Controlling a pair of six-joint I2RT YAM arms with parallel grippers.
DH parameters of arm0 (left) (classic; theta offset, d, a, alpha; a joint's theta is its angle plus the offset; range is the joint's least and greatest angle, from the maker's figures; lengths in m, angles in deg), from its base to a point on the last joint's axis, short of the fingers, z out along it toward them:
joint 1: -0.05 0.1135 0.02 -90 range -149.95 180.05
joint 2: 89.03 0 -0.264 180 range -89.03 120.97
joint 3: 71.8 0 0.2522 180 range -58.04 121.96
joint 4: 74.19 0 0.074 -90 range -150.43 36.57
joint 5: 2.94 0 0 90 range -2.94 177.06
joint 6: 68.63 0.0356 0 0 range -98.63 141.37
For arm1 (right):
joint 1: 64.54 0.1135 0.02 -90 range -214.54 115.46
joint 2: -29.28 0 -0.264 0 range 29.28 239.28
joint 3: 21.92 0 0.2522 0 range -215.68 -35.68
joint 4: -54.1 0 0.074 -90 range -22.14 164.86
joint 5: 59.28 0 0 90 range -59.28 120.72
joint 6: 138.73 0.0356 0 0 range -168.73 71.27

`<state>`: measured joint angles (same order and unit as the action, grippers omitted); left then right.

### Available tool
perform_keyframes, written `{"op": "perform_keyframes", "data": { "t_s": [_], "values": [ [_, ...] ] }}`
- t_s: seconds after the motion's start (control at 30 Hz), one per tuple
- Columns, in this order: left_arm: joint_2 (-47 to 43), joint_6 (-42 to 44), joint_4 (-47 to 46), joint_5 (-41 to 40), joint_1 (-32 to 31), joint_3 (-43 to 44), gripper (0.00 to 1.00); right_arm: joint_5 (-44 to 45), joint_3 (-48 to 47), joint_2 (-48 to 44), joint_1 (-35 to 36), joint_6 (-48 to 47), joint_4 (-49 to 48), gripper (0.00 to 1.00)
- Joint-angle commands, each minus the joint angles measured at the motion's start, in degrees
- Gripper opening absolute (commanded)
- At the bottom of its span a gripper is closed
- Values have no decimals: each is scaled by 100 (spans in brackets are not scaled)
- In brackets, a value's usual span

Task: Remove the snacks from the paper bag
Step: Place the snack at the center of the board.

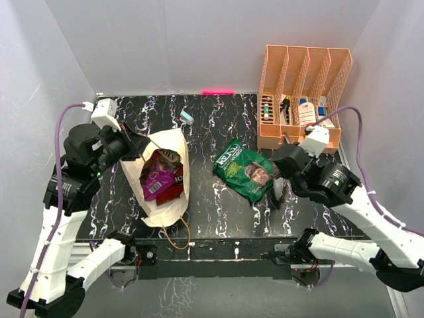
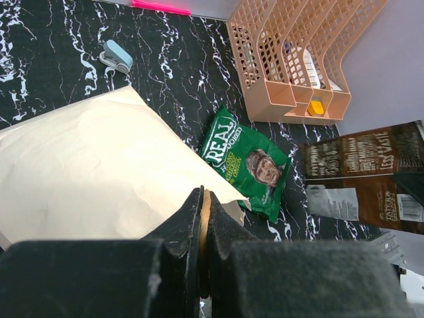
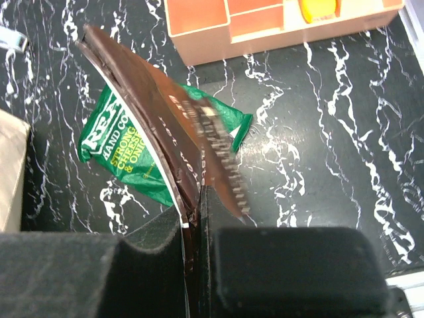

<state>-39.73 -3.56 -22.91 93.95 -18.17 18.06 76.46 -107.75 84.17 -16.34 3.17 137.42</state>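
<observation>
- The left end effector (image 2: 204,215) is clamped on the cord handle of the paper bag (image 2: 86,172). This holds the mouth open at the left of the worktop (image 1: 212,212).
- The right end effector (image 3: 199,205) is closed on one edge of a red-brown packet (image 3: 159,112) and appears to hold it clear of the worktop near the orange rack (image 1: 305,73).
- A dark green packet (image 1: 246,171) lies flat on the worktop between bag and rack, already out.
- A purple packet (image 1: 158,182) and at least one reddish one beside it show inside the bag.
- These packets look light, glossy and slippery, probably air-puffed with brittle contents. A firm pinch on the flat crimped seam should hold better than one on the belly.
- The bag is thin, creased paper and likely collapses or drags along unless its handle is held.
</observation>
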Motion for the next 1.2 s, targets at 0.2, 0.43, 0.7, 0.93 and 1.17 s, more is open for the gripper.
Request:
{"op": "perform_keyframes", "data": {
  "t_s": [0.2,0.43,0.7,0.93,1.17],
  "values": [
    [-84,-1,-135,119,-11,100,0,609,536,-334,-31,2110,-320,7],
    [-152,25,-36,22,-6,163,0,333,644,443,-33,1881,-1107,7],
    [-209,32,-5,-22,-6,195,0,252,627,755,-107,1488,-1649,7],
    [-228,34,-3,-19,-6,178,0,156,442,903,-267,1156,-1990,7],
    [-243,50,10,-43,-9,195,0,-72,422,1242,-458,1030,-2309,7]
  ]
}}
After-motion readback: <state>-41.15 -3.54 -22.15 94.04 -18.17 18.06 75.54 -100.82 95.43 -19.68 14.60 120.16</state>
